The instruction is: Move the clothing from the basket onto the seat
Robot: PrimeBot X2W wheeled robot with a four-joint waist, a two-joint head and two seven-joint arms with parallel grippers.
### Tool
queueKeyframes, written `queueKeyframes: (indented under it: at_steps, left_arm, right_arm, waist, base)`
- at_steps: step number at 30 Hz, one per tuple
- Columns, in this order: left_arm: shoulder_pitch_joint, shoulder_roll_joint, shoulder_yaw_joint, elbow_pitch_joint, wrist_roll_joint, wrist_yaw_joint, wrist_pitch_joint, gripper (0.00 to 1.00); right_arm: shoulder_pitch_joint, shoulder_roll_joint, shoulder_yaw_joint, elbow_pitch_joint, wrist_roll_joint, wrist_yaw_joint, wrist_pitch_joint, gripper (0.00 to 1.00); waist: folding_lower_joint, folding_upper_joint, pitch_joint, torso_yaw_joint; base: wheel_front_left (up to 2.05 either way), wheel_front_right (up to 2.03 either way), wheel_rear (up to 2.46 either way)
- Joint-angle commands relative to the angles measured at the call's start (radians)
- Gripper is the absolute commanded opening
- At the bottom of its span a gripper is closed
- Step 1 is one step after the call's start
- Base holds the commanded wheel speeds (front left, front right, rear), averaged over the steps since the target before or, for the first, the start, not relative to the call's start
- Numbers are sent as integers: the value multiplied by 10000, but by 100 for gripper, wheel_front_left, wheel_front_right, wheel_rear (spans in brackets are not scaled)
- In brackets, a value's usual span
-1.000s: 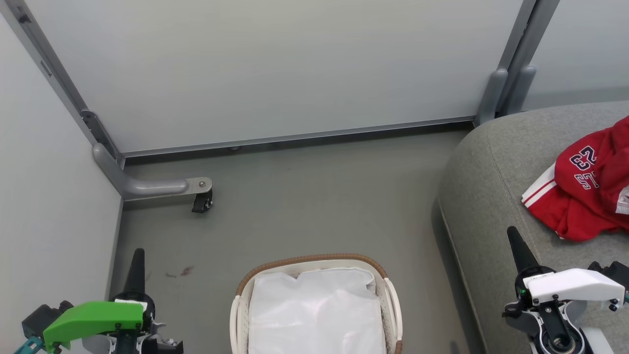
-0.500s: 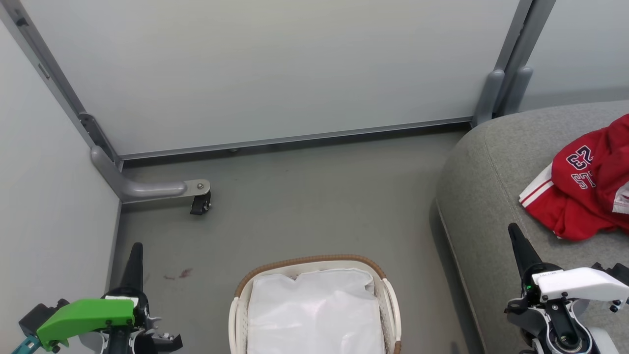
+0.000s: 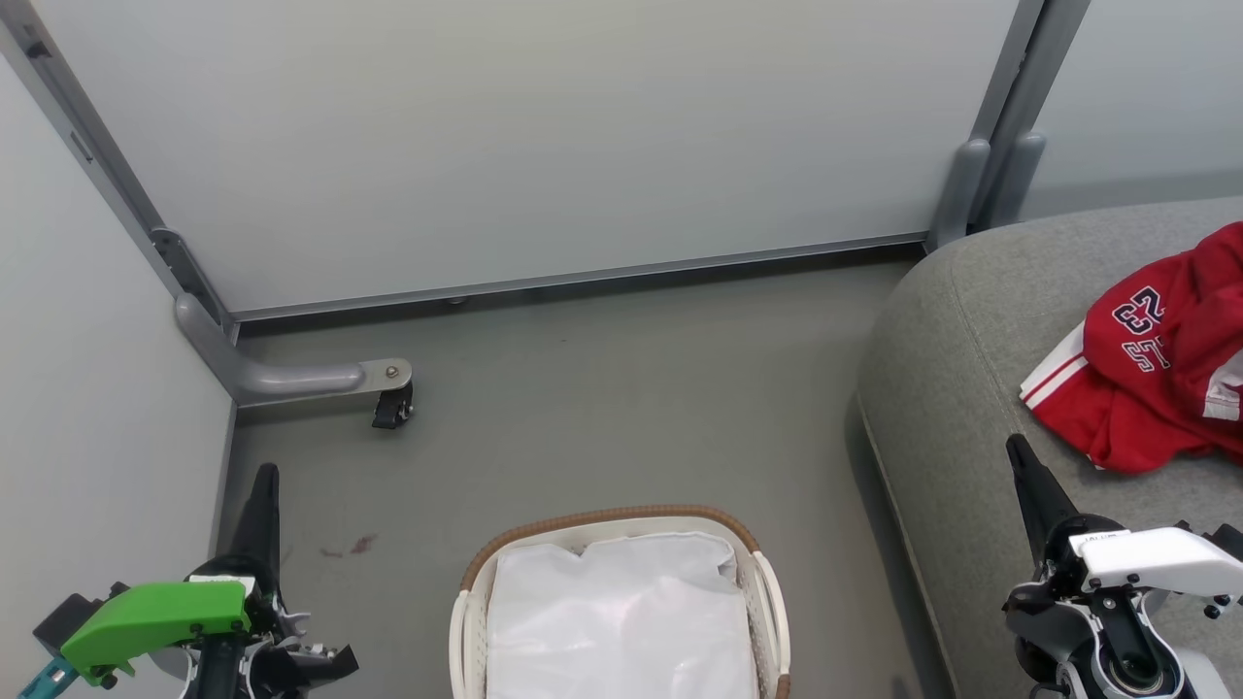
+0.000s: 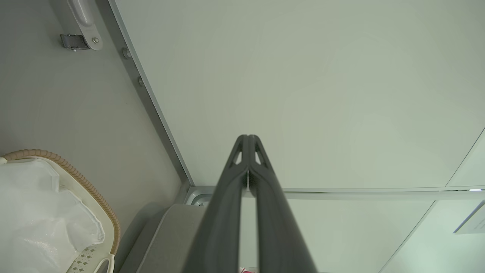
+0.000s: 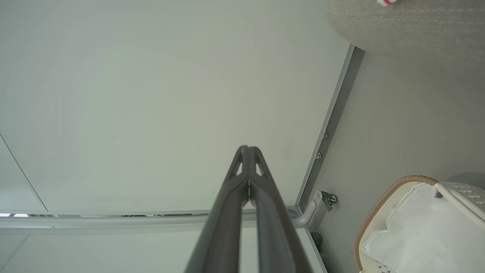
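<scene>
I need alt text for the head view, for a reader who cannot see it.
Red clothing lies on the grey seat at right. The white basket on the floor shows just its liner. The left gripper and right gripper sit shut in the lower corners.

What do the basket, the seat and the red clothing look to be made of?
Basket: likely white moulded plastic, going by its perforated wall, with a brown woven-looking rim and thin, slightly glossy white liner.
Seat: grey matte woven upholstery, seam stitched along its edge.
Clothing: red, softly crumpled fabric, probably a sports knit; fibre unclear.
</scene>
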Motion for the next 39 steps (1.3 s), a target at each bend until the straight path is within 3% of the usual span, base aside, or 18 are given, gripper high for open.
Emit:
queueKeyframes:
  at_steps: [1,10,39]
  left_arm:
    - [-178,67,63,-82,-178,-54,70,0]
    - [-202,69,115,-175,-720,-62,219,0]
    - [-182,69,106,-161,-700,-62,226,0]
  right_arm:
    - [85,-67,-35,-84,222,-6,52,0]
    - [111,-70,-78,-167,841,-7,217,0]
    - [111,-71,-73,-156,822,-7,207,0]
  waist:
    - [0,0,-6,-8]
    - [0,0,-34,-50]
    - [0,0,-35,-52]
  base:
    - [0,0,0]
    - [0,0,0]
    - [0,0,0]
